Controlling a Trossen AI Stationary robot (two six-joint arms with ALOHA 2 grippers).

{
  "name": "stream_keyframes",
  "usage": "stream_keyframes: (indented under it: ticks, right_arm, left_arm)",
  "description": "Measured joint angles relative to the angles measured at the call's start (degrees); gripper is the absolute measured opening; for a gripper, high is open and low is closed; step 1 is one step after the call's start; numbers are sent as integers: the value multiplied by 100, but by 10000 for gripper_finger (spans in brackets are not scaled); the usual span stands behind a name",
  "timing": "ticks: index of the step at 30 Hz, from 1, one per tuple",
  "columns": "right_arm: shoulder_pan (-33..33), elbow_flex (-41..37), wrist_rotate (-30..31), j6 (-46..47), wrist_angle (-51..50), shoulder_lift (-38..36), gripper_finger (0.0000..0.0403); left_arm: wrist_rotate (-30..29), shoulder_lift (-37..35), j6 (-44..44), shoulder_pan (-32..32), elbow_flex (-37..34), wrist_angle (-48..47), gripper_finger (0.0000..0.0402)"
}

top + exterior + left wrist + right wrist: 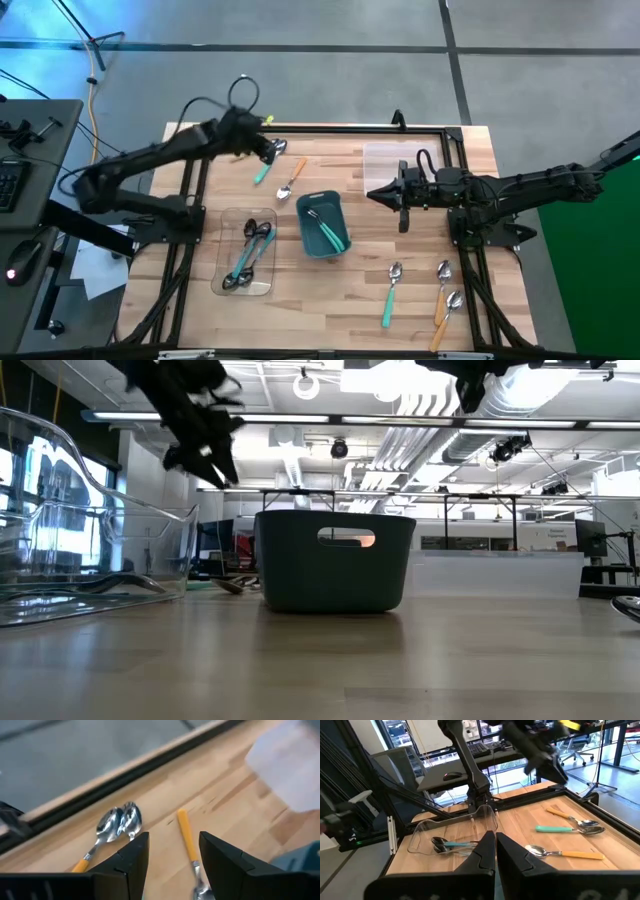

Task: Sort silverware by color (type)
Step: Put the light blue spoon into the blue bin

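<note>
My left gripper point(268, 150) point(172, 854) hovers open over the table's far left part, above two spoons lying bowl by bowl: a teal-handled one point(262, 172) and an orange-handled one point(102, 832). Another orange spoon point(290, 183) point(186, 837) lies flat just right of them. The teal bin point(322, 225) holds teal spoons. A clear tray point(248, 252) holds dark spoons and a teal one. One teal spoon point(390, 295) and two orange spoons point(441, 290) lie near the right front. My right gripper point(385, 193) point(493, 851) is shut, raised right of the bin.
A second clear tray point(392, 160) sits at the far right of the table. A black frame rail point(330, 127) runs along the far edge, close behind my left gripper. Bare wood shows at the table's near middle point(320, 300).
</note>
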Motion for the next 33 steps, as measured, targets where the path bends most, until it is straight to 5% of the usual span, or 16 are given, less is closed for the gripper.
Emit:
stream_keyframes:
  ticks: [7, 16, 33]
  right_arm:
    - [-1, 1, -24, 250, -294, 0, 0]
    - [-2, 1, 2, 330, -666, 0, 0]
    - [-2, 1, 237, 435, -892, 0, 0]
  left_arm:
    - [453, 1691, 290, 692, 478, -14, 162]
    - [460, 3086, 451, 811, 728, 60, 162]
    - [370, 3685, 497, 800, 811, 132, 152]
